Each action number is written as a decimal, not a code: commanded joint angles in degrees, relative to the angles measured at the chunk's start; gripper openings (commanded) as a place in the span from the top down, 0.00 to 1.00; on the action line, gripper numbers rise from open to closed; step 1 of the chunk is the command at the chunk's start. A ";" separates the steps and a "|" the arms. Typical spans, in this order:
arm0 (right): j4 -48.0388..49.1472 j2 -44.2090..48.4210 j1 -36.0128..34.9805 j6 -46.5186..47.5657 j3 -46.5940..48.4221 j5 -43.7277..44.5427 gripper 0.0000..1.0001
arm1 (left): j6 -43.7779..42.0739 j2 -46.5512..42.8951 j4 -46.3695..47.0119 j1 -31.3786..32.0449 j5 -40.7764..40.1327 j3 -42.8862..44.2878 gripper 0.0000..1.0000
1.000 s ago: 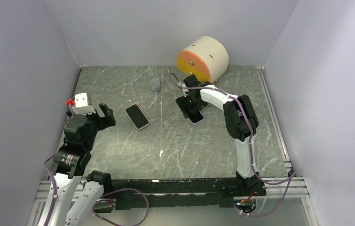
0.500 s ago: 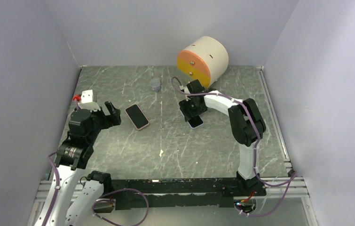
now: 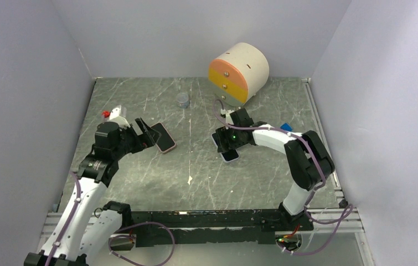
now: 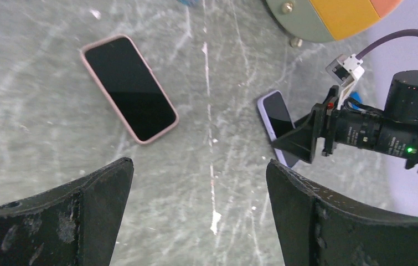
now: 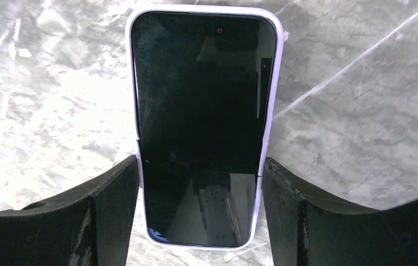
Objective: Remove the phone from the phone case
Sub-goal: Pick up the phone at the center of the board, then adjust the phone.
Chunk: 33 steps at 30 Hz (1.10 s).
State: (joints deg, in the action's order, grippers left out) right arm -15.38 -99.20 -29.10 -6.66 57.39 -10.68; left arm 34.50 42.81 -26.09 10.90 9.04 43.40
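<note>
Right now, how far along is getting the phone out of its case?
Done: nothing yet; the lavender-cased phone lies flat on the table, screen up, case on. In hand: the right pincer clamps its long edges. The left pincer hangs open and empty, short of the pink-cased phone. Left: the whole separation of phone from case.

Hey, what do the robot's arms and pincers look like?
The left arm and right arm are white shells with black joints. The left pincer and right pincer are black, broad and flat. Purple cables run along both. The right wrist has a green light; the left carries a white block with a red tip.
</note>
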 commanded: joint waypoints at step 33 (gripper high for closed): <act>30.11 29.01 -10.84 -17.22 -20.53 5.20 1.00 | 14.38 38.87 55.99 22.12 7.61 -5.20 0.16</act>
State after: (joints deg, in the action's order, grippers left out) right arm 6.07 -72.36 -39.64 -22.79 36.38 -7.22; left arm 49.82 79.35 22.81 32.51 18.09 35.07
